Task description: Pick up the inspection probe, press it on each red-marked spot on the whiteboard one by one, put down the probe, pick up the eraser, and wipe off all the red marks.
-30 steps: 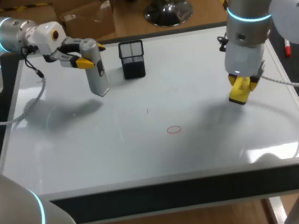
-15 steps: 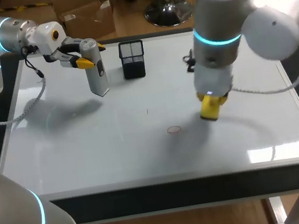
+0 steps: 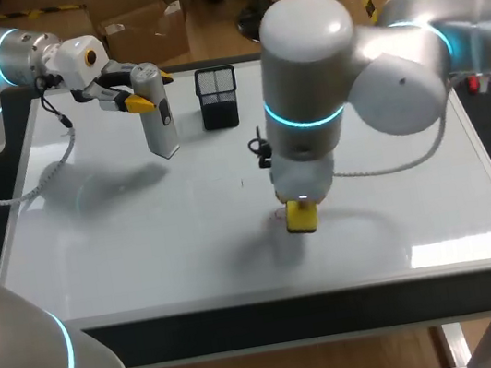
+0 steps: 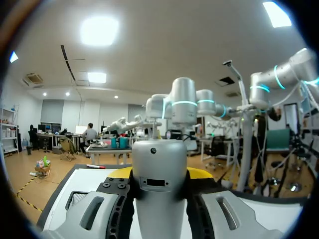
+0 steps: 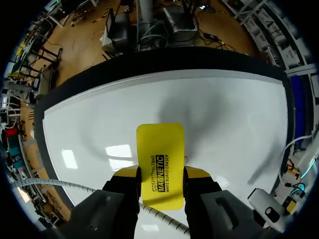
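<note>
The grey inspection probe (image 3: 157, 116) hangs upright over the whiteboard's (image 3: 142, 238) back left, with my left gripper (image 3: 140, 98) shut on its upper part. In the left wrist view the probe (image 4: 159, 194) fills the gap between the yellow-tipped fingers of that gripper (image 4: 159, 174). My right gripper (image 3: 300, 205) reaches to the board's middle, shut on the yellow eraser (image 3: 302, 218). The eraser is held above the board by the red circle mark, which still shows in part at its left. Looking along the right wrist, the eraser (image 5: 160, 159) sticks out ahead of the right gripper (image 5: 160, 175) toward the white surface.
A black mesh pen holder (image 3: 217, 98) stands at the back of the board, just right of the probe. A red marker (image 3: 472, 83) lies beyond the board's right edge. My right arm's elbow looms over the right half of the board.
My right arm has swept left from the board's right side to its middle, carrying the eraser through the air to near the red circle. The left arm and probe have not moved.
</note>
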